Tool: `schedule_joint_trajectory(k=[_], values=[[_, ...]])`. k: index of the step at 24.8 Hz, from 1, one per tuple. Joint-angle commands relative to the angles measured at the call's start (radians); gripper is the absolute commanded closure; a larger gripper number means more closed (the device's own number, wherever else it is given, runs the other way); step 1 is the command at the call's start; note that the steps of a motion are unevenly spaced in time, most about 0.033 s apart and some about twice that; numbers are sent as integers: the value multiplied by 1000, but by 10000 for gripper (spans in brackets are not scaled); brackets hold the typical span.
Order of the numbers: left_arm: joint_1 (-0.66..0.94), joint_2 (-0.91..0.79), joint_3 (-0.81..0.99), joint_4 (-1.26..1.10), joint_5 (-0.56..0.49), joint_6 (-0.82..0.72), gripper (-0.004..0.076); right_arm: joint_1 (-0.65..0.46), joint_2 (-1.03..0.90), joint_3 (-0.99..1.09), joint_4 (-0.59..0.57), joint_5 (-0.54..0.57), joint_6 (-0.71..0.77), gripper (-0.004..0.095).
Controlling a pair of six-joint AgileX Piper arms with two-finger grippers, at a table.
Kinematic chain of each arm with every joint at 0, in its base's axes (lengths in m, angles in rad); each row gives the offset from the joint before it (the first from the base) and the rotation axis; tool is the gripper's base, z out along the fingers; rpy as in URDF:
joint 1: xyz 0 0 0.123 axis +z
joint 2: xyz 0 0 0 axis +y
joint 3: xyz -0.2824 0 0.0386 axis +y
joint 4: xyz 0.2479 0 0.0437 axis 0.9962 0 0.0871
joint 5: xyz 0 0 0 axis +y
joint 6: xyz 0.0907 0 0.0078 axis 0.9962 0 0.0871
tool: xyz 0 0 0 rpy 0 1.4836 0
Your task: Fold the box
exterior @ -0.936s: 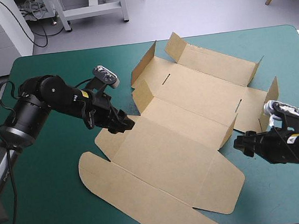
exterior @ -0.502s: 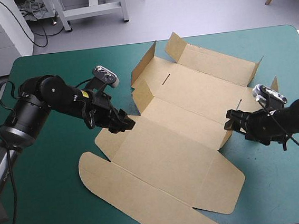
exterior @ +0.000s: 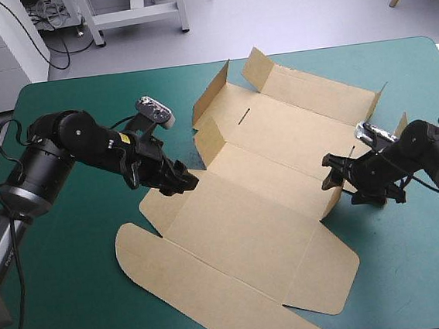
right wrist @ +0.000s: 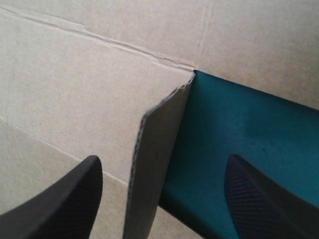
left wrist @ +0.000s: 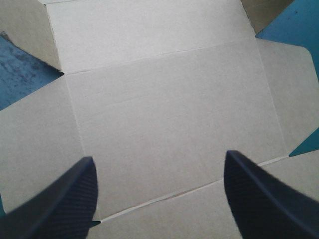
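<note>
Just one brown box (exterior: pixel 247 208); left hand (exterior: pixel 187 181) and right hand (exterior: pixel 330 171) both splayed.

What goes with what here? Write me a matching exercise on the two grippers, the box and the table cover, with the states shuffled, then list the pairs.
Things
1. left gripper
2. right gripper
3. box
4. table cover

States
A. teal-green, lying under everything
B. fingers open, one on each side of a raised flap
C. brown, mostly flat, a few flaps standing up
D. fingers open, at the box's left side

Pairs: 1-D, 2-B, 3-C, 4-A
</note>
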Motion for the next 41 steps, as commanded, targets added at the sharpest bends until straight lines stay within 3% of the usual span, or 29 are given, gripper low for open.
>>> schedule_joint_trajectory(k=[1, 3, 4, 5, 6, 8, 16, 25, 30, 37, 41], values=[[-3, -33, -28, -45, 48, -9, 215, 2, -13, -32, 32, -3, -22, 288], [-3, -33, -28, -45, 48, -9, 215, 2, -4, -32, 32, -7, -30, 412], [-3, -33, -28, -45, 48, -9, 215, 2, 4, -32, 32, -7, -38, 560], [-3, -33, -28, -45, 48, -9, 215, 2, 5, -32, 32, -7, -41, 623], [-3, -33, -28, -45, 48, -9, 215, 2, 6, -32, 32, -7, -46, 780], [-3, -33, -28, -42, 46, -9, 215, 2, 6, -32, 32, -7, -67, 920], [-3, -33, -28, 0, 44, -9, 251, 2, 6, -32, 55, -7, -134, 926], [-3, -78, -28, 262, -1, -48, 493, 4, 6, -89, 76, 0, -302, 925], [-3, -156, -28, 480, -50, -156, 493, 55, 7, -164, -29, -11, -313, 925], [-3, -240, -28, 550, 49, -163, 478, 168, 40, -303, -198, -18, -313, 926], [-3, -312, -26, 556, 48, -204, 478, 237, 110, -399, -276, 12, -315, 926]])
